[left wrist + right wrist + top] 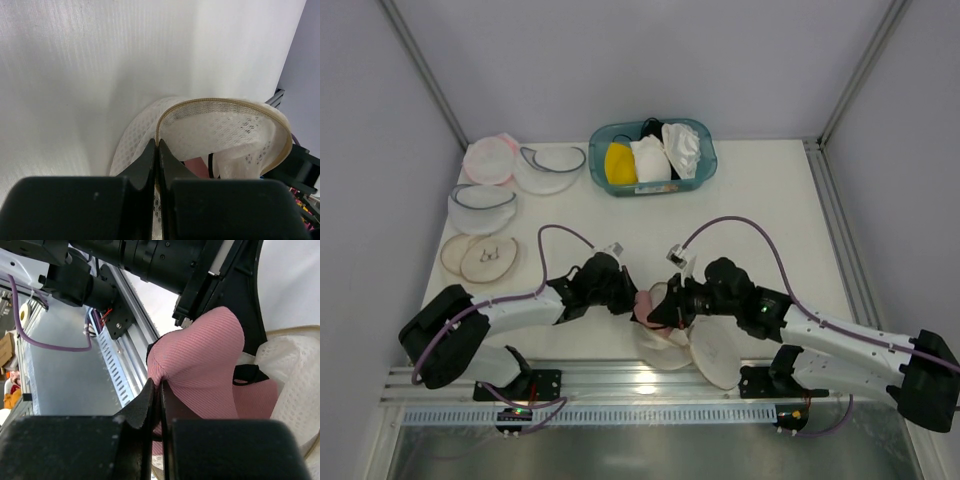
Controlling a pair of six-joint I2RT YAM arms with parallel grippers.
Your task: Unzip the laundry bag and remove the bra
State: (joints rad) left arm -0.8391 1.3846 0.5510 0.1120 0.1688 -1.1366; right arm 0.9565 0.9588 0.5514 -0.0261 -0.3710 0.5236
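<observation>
The laundry bag (705, 352), white mesh with a tan rim, lies open near the table's front edge between my arms. My left gripper (630, 302) is shut on its tan rim (215, 102) and holds the mouth open. The dusty-pink bra (645, 303) with black straps sticks out of the bag's mouth. My right gripper (660, 315) is shut on a fold of the bra's pink ribbed cup (200, 360). In the left wrist view a bit of pink bra (197, 167) shows inside the bag (225, 130).
A teal basket (702, 176) at the back holds a yellow bra (619, 163) and white bras (650, 157). At the left lie a pink mesh round (488, 158), white rounds with dark blue rims (552, 165), and tan-rimmed rounds (480, 258). A metal rail (620, 385) runs along the front.
</observation>
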